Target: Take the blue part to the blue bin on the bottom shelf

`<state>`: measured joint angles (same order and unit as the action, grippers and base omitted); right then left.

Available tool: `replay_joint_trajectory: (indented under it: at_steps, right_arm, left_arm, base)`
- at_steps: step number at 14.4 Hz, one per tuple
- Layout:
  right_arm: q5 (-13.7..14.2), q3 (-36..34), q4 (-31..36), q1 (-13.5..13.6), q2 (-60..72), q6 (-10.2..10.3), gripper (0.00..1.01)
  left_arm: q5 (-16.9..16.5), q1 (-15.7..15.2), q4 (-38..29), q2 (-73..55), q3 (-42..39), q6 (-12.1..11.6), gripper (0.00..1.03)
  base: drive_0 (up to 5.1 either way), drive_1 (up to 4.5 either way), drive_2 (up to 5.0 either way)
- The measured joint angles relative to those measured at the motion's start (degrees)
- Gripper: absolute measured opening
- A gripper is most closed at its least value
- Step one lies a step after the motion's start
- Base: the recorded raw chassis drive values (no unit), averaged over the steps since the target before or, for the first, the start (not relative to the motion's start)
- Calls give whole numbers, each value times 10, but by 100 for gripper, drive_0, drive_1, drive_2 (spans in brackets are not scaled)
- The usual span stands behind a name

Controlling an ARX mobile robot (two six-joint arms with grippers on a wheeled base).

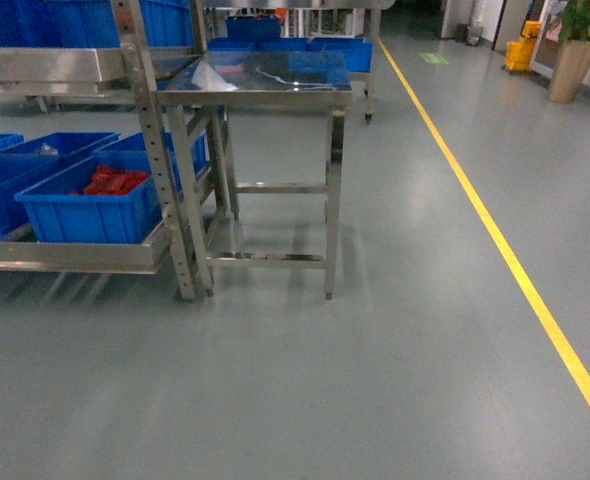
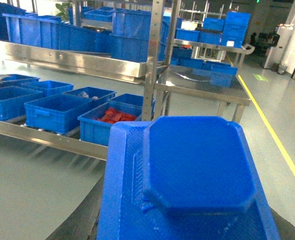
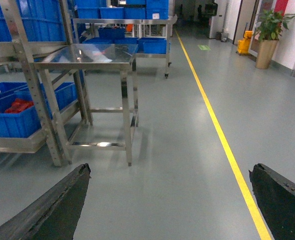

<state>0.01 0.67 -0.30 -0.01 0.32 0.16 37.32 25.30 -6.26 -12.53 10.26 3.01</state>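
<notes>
Plainly the left claw (image 2: 187, 226) is clamped on the blue part (image 2: 197, 165). The part fills the lower half of the left wrist view, and only dark slivers of the claw show at either flank. How deep the grip goes cannot be seen, which is the first risk: the part looks broad and smooth-topped, so a shallow pinch could let it slip or twist as the arm swings down and leftward. The right claw (image 3: 170, 172) hangs with its fingers wide apart over bare floor, holding nothing.

The second risk is the rack. An upright post (image 2: 150, 75) stands between the part and the crates, and the upper tier overhangs them, so a careless reach could knock the part against steel. The third risk is choosing the wrong crate. Several alike sit on the bottom shelf (image 2: 47, 136), and the nearest holds red packets (image 2: 115, 116).

The blue bin (image 2: 37, 104), as I judge it, is the bare-bottomed crate just left of the red one. It lies ahead of the left claw, lower and to its left, well apart from it. The base probably has to close in before any drop. The worktop (image 2: 202, 89) stands right of the post.
</notes>
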Motion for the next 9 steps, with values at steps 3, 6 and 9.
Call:
replay_joint_trajectory:
  at_steps: [3, 6, 9]
  right_arm:
    - [0, 0, -2, 0, 0, 0, 98]
    - [0, 0, -1, 0, 0, 0, 98]
    - [0, 0, 2, 0, 0, 0, 98]
  left_arm:
    - [0, 0, 1, 0, 0, 0, 43]
    - [0, 0, 2, 1, 0, 0, 43]
    - [0, 0, 2, 1, 0, 0, 43]
  base:
    - [10, 425, -406]
    - [3, 418, -412]
    - [2, 418, -413]
